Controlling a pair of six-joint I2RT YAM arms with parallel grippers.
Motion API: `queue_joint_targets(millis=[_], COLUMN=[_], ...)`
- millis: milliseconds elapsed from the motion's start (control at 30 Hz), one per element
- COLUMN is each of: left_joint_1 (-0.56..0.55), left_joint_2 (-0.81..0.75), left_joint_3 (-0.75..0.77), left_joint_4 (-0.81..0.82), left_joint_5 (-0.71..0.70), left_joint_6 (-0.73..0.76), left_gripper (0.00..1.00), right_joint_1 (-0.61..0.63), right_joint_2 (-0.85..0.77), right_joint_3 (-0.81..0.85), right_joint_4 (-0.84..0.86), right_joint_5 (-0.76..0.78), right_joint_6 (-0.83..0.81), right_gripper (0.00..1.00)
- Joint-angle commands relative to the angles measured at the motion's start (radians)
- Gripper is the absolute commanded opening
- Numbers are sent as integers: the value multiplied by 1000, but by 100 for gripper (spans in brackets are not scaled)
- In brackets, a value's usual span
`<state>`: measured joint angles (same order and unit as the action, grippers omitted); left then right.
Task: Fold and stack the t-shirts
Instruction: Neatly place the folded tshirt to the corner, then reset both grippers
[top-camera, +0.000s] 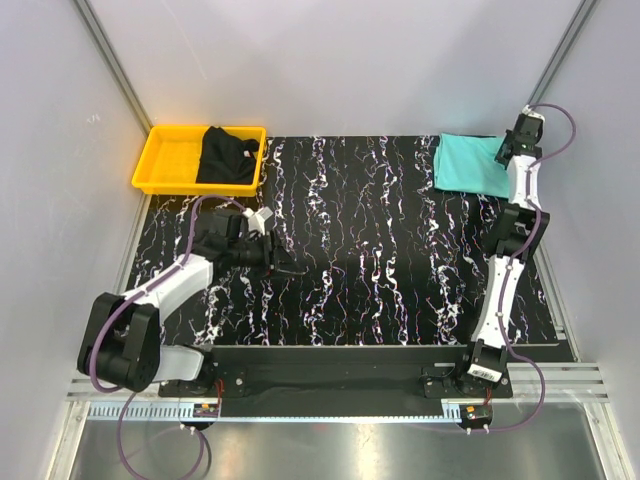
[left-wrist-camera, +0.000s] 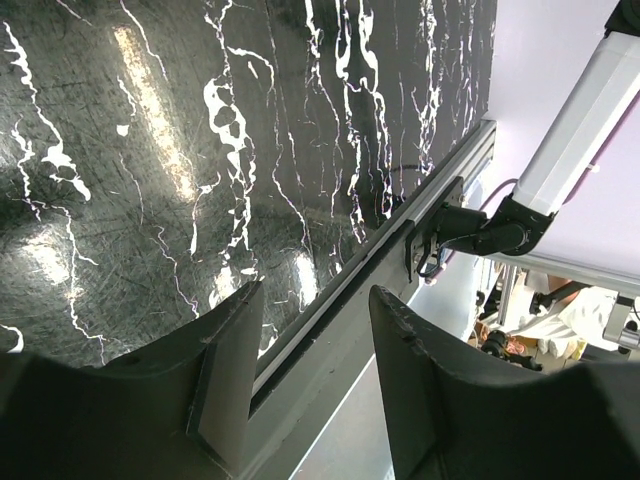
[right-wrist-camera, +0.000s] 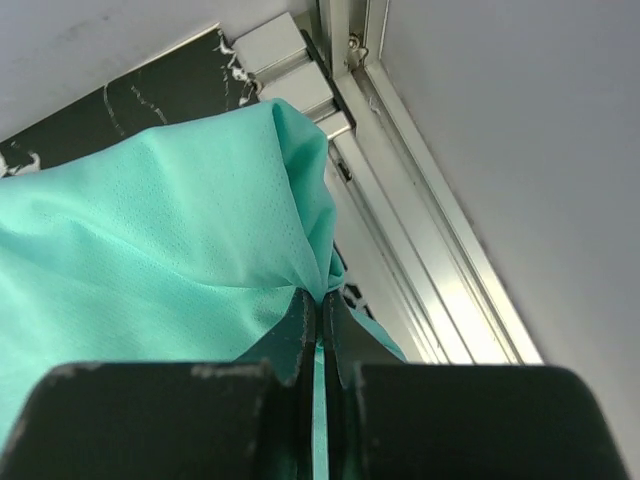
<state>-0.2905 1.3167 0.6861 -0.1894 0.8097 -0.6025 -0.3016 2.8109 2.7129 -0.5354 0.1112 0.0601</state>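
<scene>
Inspector: Black tabletop (top-camera: 380, 250) with white marbled veining, grey walls on three sides, aluminium rails at the far corners. Begin at the near edge.

Clerk: The arm bases sit at about seven and five o'clock. The left gripper (top-camera: 287, 266) is over the table at roughly eight o'clock from centre, pointing toward three o'clock. Its wrist view shows the jaws parted with nothing between them, only bare table and the edge rail beyond.

Inspector: And the right side?

Clerk: The right arm reaches up the right edge. The right gripper (top-camera: 507, 148) is at about one o'clock, its fingers (right-wrist-camera: 298, 335) pressed together on a bunched fold of the turquoise t-shirt (top-camera: 465, 165), close to the corner rail.

Inspector: Position of that shirt?

Clerk: It lies on the table at one o'clock as a rough folded rectangle, with its right edge drawn up into the grip.

Inspector: Second shirt?

Clerk: The black t-shirt (top-camera: 225, 155) lies crumpled in the right half of the yellow tray (top-camera: 165, 165) at eleven o'clock, far left corner, well apart from both grippers.
</scene>
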Motion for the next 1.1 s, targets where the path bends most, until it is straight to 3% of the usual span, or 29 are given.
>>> queue_joint_targets(millis=[0,233,333,433,567,767,867,900,933,1067], left_joint_1=[-15,-58,-78,-91,-93,-96,-96,-96,-96,-93], left_joint_2=[13,38,42,41,13,-86,-148,-199,-232,-414], left_joint_3=[36,59,67,70,53,-8,-71,-103,-121,-215], left_joint_4=[33,44,48,48,50,91,128,133,139,139], left_joint_5=[-10,-56,-72,-86,-99,-101,-101,-107,-110,-133], left_joint_6=[-9,-39,-51,-60,-92,-186,-236,-249,-259,-322], left_gripper=[51,51,51,51,51,55,57,58,59,62], right_joint_1=[4,2,1,-4,-4,42,122,142,157,241], right_joint_2=[45,56,58,23,-114,-470,-649,-701,-809,-1100], right_joint_3=[76,85,93,102,67,-218,-401,-538,-621,-1123], right_joint_4=[86,186,215,207,93,-176,-254,-256,-258,-113], right_joint_5=[-47,-91,-81,-25,-4,-168,-215,-240,-258,-442], right_joint_6=[3,-52,-37,0,56,253,251,253,274,391], right_gripper=[0,0,30,31,48,62,78,84,99,100])
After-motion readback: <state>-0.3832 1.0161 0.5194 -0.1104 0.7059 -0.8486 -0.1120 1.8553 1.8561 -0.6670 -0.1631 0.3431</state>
